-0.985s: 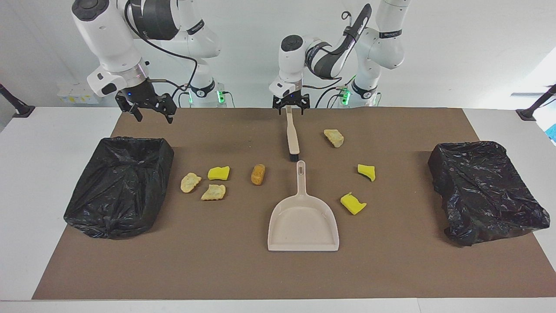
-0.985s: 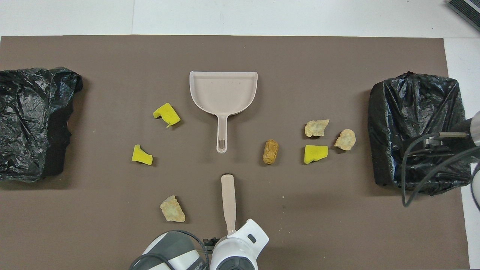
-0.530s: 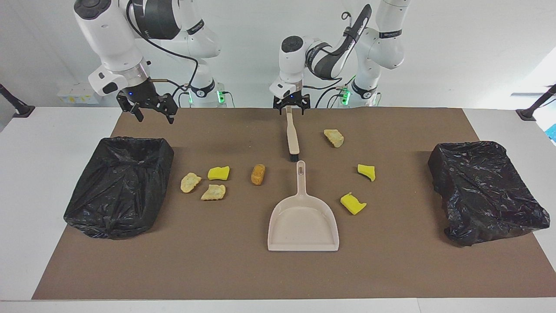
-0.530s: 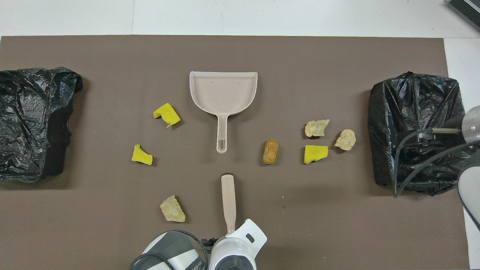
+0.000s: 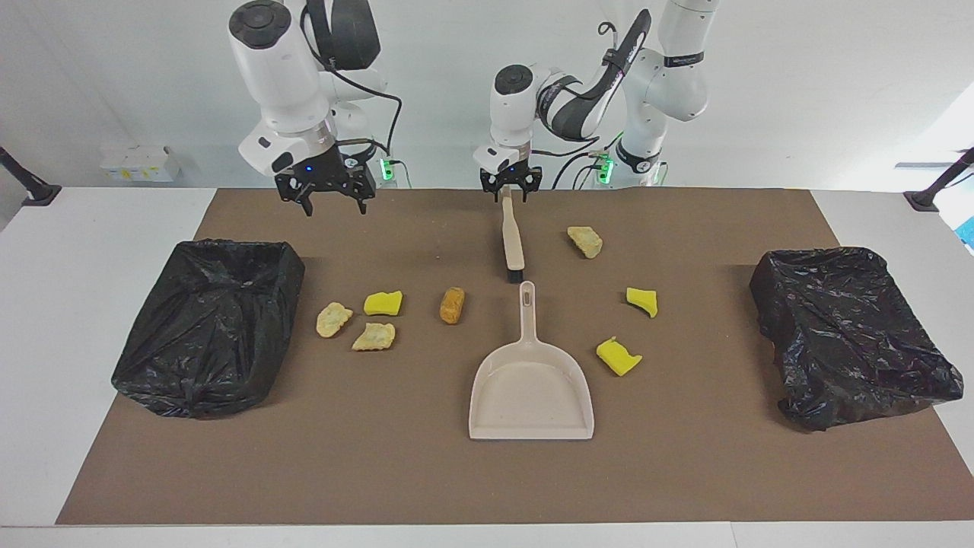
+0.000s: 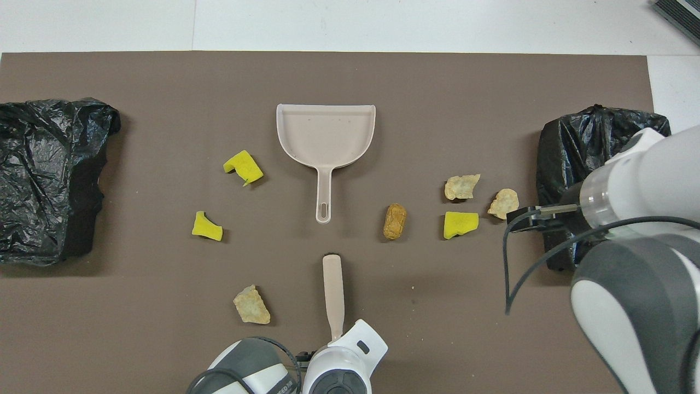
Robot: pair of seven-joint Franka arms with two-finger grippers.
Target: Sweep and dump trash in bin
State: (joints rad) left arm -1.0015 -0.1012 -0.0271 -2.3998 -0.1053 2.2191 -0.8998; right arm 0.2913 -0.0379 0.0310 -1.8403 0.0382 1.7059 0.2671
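7 scraps of trash lie loose; I see left gripper closing on brush, right gripper spread apart.

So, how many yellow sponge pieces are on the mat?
3. One lies beside the tan scraps near the right arm's bin. Two lie beside the dustpan, toward the left arm's end. None looks hidden.

No text, label, brand, number or sign could be read anywhere in either view. Dark bands on the arms' upper links carried small pale marks, too small to make out as letters.
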